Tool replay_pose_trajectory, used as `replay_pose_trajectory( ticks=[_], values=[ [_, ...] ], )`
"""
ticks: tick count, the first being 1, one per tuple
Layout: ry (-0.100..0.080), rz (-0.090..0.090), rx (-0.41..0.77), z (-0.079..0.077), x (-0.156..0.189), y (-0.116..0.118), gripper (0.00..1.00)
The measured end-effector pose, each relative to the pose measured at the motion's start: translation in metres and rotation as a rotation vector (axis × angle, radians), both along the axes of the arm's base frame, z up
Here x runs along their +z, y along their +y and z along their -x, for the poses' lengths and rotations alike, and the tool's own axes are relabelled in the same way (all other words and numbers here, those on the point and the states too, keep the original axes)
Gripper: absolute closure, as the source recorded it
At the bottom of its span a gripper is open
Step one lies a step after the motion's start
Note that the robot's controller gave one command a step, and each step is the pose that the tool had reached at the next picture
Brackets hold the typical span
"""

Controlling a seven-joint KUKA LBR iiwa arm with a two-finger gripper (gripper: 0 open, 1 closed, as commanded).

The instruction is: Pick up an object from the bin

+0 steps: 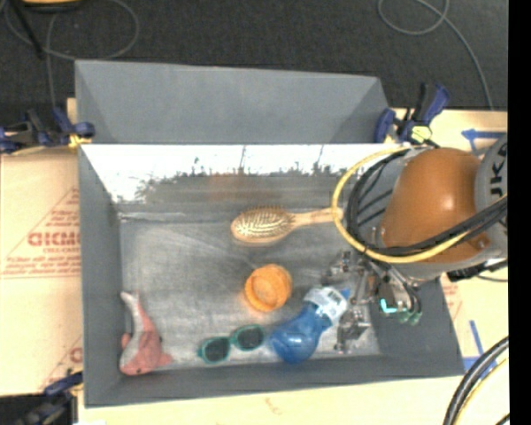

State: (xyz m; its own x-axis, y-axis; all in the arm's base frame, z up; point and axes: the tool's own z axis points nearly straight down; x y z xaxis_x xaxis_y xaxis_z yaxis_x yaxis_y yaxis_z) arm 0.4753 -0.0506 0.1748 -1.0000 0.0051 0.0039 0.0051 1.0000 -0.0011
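My gripper (349,301) hangs low at the right side of the bin, open, with one finger (343,266) toward the back and the other (353,331) toward the front. Just left of it lies a blue bottle-shaped toy (298,336). The toy's pale capped end (328,303) points into the gap between my fingers, and I cannot tell if they touch it. An orange ball (268,288) rests a little further left. Behind it a wooden hairbrush (264,226) lies with its handle pointing right, under the arm.
Green sunglasses (231,343) lie at the front wall beside the blue toy. A pink toy figure (141,342) sits in the front left corner. The arm's orange dome and cables overhang the bin's right wall.
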Motion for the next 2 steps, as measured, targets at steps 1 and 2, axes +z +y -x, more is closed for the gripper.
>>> replay_pose_trajectory(
  ticks=[1, 2],
  values=[
    [-0.007, 0.001, 0.002, -0.002, 0.003, 0.0, 0.0],
    [0.002, -0.002, 0.112, -0.02, -0.091, -0.005, 1.0]
  ],
)
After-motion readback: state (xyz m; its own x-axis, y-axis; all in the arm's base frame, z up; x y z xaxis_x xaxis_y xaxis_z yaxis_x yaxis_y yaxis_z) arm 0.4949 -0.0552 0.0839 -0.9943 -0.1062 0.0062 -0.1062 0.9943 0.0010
